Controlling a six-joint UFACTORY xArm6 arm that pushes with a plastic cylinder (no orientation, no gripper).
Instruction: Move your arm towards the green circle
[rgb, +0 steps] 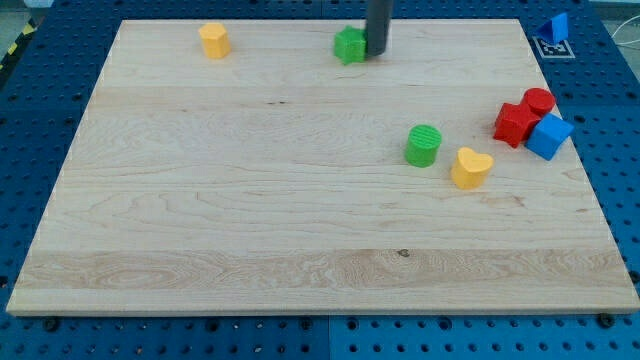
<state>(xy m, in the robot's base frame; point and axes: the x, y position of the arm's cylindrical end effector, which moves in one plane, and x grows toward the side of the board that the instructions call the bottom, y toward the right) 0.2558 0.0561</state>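
The green circle (423, 145) is a short green cylinder standing right of the board's middle. My tip (376, 54) is near the view's top, touching the right side of another green block (349, 45) of unclear shape. The tip is well above and a little left of the green circle, with bare board between them.
A yellow heart (471, 168) lies just right of and below the green circle. A red block (515, 123), a red cylinder (539, 101) and a blue cube (548, 136) cluster at the right edge. A yellow block (214, 40) sits top left. A blue block (556, 27) lies off the wooden board (250, 220).
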